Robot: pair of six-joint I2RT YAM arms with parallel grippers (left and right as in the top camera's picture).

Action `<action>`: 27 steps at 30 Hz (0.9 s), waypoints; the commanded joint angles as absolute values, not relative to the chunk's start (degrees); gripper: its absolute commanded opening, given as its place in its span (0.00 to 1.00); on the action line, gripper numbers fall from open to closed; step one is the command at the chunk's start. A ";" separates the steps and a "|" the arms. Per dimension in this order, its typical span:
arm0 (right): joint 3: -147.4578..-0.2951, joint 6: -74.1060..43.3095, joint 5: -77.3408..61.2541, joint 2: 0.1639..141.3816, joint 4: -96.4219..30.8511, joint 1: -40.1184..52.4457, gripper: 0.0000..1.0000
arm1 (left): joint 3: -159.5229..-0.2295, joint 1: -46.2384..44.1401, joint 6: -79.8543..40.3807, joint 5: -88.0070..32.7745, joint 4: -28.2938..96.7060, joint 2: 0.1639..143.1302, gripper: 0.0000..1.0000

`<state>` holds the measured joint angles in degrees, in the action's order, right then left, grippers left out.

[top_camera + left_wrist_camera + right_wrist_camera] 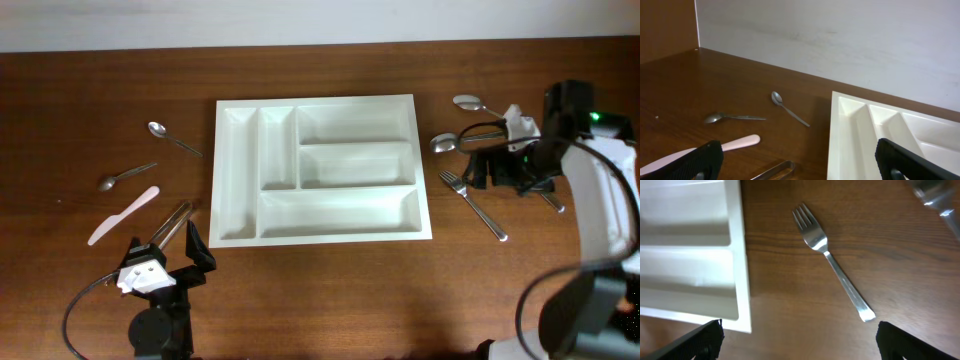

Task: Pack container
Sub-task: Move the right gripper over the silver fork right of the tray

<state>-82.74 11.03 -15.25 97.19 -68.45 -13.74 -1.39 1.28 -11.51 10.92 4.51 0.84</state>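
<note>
The white container [322, 101] lies in the middle of the table, and every compartment that shows holds nothing. My left gripper [166, 252] stands open near the front left, over metal tongs [172, 222]. In the left wrist view the left gripper [800, 165] has the tongs [777, 170] between its wide-apart fingers and the container [840, 135] to its right. My right gripper [482, 158] is open just right of the container. In the right wrist view the right gripper [800, 345] hangs above bare wood, with a fork [832, 262] ahead and the container [740, 255] on its left.
Left of the container lie two spoons [172, 137] [125, 177] and a pale pink knife [123, 215]. On the right are the fork [472, 205] and two spoons [475, 103] [445, 143]. The wall runs along the table's far edge.
</note>
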 commanded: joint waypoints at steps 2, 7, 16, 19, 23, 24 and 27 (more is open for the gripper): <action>-83.79 10.02 -17.61 103.72 -67.11 -14.00 0.99 | -0.89 1.61 -10.79 10.26 4.38 0.36 0.99; -83.81 13.61 -17.45 108.18 -66.28 -14.00 0.99 | -0.89 1.61 -10.79 10.26 4.38 0.36 0.99; -83.81 21.28 -12.21 109.12 -61.43 -14.28 0.99 | -0.89 1.61 -10.79 10.26 4.38 0.36 0.99; -83.81 22.15 -10.26 109.12 -59.46 -14.28 0.99 | -0.89 1.61 -10.79 10.26 4.40 0.36 0.99; -83.79 22.28 -10.26 109.16 -57.80 -14.26 0.99 | -0.89 1.61 -10.79 10.26 4.38 0.36 0.99; -83.79 22.28 -10.26 109.23 -57.91 -14.26 0.99 | -0.89 1.61 -10.79 10.26 4.38 0.36 0.99; -83.74 22.26 -10.26 109.60 -58.65 -14.26 0.99 | -0.89 1.61 -10.79 10.26 4.38 0.36 0.99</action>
